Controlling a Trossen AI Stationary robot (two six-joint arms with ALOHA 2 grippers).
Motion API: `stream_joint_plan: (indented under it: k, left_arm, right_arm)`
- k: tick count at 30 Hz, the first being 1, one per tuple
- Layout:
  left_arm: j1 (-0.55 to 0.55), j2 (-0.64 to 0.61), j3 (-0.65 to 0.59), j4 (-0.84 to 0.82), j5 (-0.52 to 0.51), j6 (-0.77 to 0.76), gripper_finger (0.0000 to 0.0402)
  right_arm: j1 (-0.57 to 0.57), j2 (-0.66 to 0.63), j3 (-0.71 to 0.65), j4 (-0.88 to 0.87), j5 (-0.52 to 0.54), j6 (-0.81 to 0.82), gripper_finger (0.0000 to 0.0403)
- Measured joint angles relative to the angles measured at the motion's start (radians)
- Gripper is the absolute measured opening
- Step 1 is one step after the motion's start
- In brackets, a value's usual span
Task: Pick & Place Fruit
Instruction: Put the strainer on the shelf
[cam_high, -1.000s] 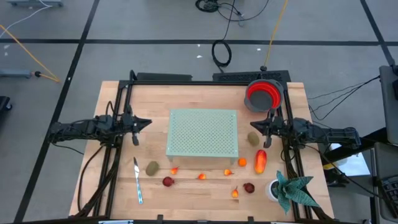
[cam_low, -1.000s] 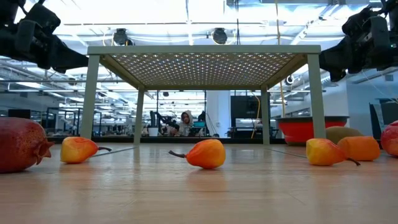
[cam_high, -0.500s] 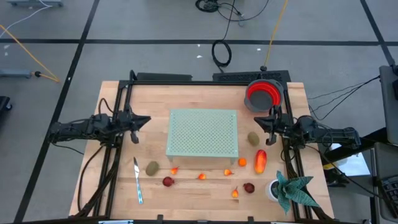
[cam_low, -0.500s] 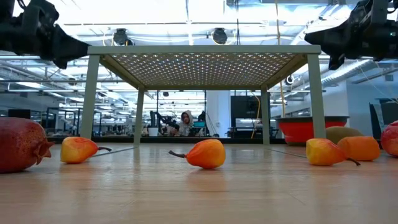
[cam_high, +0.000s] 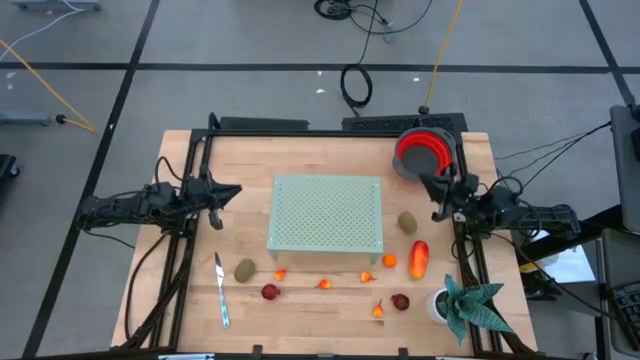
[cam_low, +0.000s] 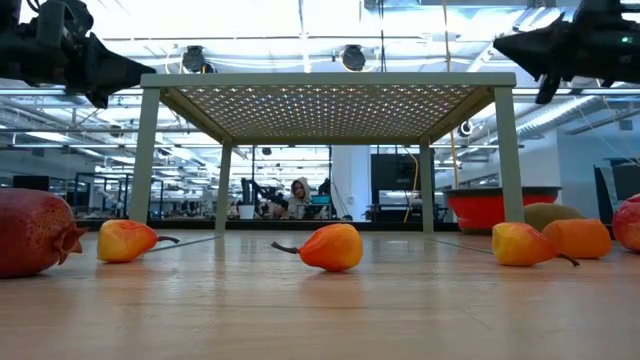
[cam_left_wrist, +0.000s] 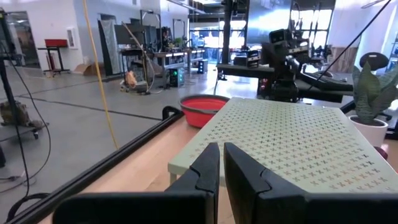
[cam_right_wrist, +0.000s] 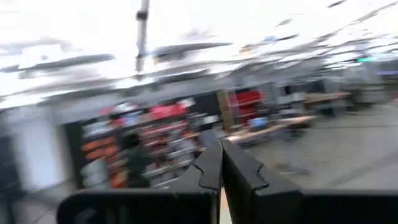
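On the pale wooden worktop, at its left side, the left claw is held closed and empty above the boards. Just below it a silver knife and a brownish-green oval kiwi are laid. A pale green perforated stand is set in the middle, with small orange fruit pieces strewn before it. A second kiwi and a long red-orange piece lie beside it. The right claw is closed on nothing near a red collapsible bowl, probably the fruit's destination.
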Motion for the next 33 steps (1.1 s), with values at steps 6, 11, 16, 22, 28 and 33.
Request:
stream_joint_plan:
  k: [6, 11, 16, 22, 28, 33]
  left_arm:
    - [0.000, 0.000, 0.000, 0.000, -0.025, -0.001, 0.0026]
    - [0.000, 0.000, 0.000, 0.001, -0.026, -0.001, 0.0026]
    - [0.000, 0.000, 0.000, 0.001, -0.026, 0.000, 0.0026]
    - [0.000, 0.000, 0.000, 0.001, -0.026, -0.002, 0.0026]
    - [0.000, 0.000, 0.000, 0.001, -0.026, -0.007, 0.0026]
    - [0.000, 0.000, 0.000, 0.002, -0.026, -0.077, 0.0026]
  right_arm:
    - [0.000, 0.068, 0.084, -0.032, 0.158, -0.014, 0.0002]
    - [0.000, 0.208, 0.245, -0.213, 0.253, -0.038, 0.0002]
    - [-0.005, 0.373, 0.431, -0.463, 0.312, -0.053, 0.0002]
    - [-0.046, 0.531, 0.624, -0.831, 0.302, -0.015, 0.0002]
    - [-0.100, 0.635, 0.739, -1.141, 0.145, -0.022, 0.0002]
    - [-0.151, 0.696, 0.757, -1.370, -0.012, -0.023, 0.0002]
